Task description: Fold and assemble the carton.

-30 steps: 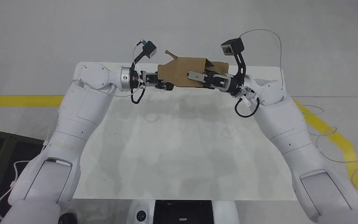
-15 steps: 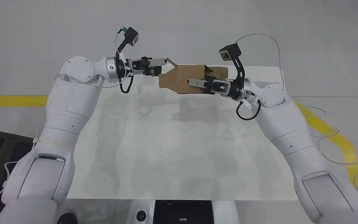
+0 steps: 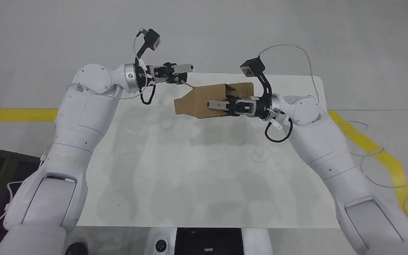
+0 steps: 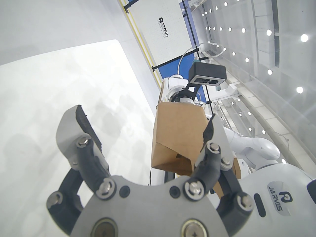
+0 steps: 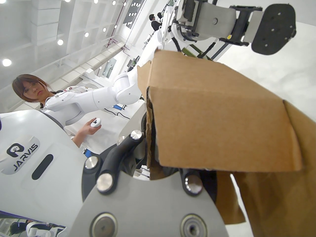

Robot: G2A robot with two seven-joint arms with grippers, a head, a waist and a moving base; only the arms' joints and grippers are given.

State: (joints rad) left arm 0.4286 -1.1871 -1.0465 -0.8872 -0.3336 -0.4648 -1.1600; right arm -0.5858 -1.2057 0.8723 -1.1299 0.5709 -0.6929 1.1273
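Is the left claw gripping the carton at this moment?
No: the left claw is open and stands apart from the carton, which the right claw holds.

A second ago the left claw [image 3: 181,67] was pressed against the left end of the carton [image 3: 199,106]. Half a second ago it touched only the tip of the flap. Now it has pulled clear and stands open, apart from the cardboard, near the far edge of the worktop [image 3: 204,185]. The right claw [image 3: 215,104], clamped on the carton, has drawn it nearer the robot over the worktop. The carton's free end has swung round, so it now sits skewed.
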